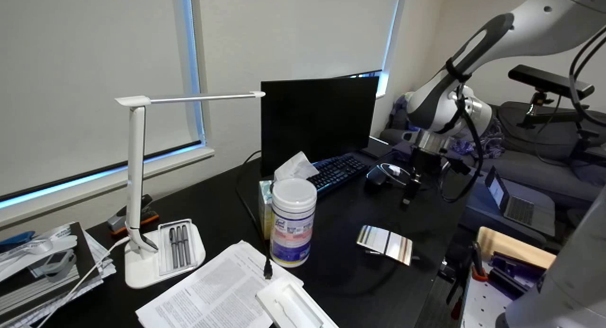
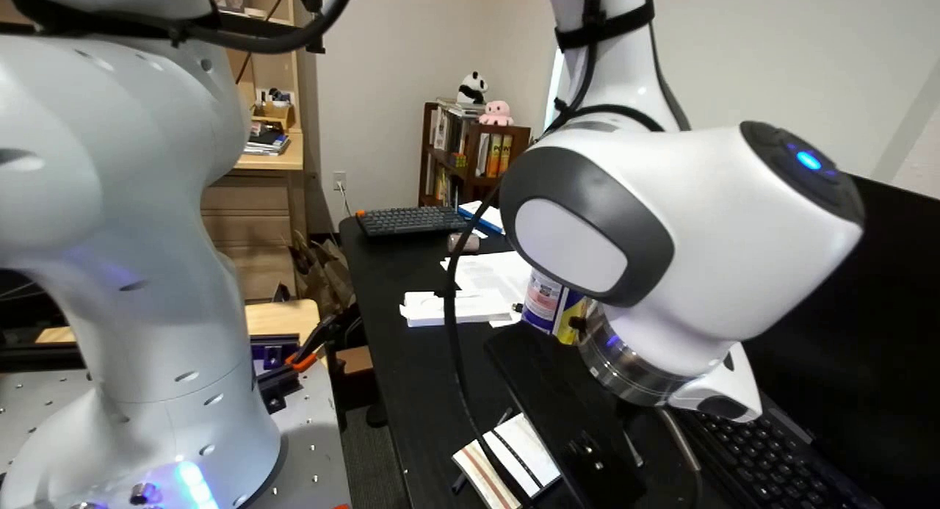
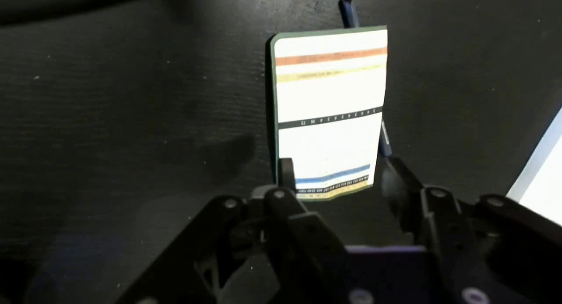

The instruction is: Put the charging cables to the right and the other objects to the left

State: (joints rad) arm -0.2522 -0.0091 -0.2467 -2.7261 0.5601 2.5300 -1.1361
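Observation:
My gripper (image 3: 341, 177) stands open in the wrist view, its fingers well apart and nothing held. A flat hand-sized notebook (image 3: 331, 93), white with coloured stripes, lies on the dark desk beyond the fingertips; one finger (image 3: 287, 174) overlaps its near end in the picture. From under the notebook stick out the ends of a dark pen (image 3: 348, 12). In an exterior view, the gripper (image 1: 411, 190) hangs above the desk beside the mouse, apart from the notebook (image 1: 386, 243). The wrist and camera mount hide the fingers in an exterior view. A black charging cable lies by the wipes canister.
A wipes canister (image 1: 293, 224) and a tissue box (image 1: 265, 209) stand mid-desk. Behind are the monitor (image 1: 322, 119), keyboard (image 1: 338, 172) and mouse (image 1: 376, 175). A white box (image 1: 293, 304), papers (image 1: 213, 285) and a lamp (image 1: 136, 176) occupy the near side, with a black cable plug (image 1: 268, 270).

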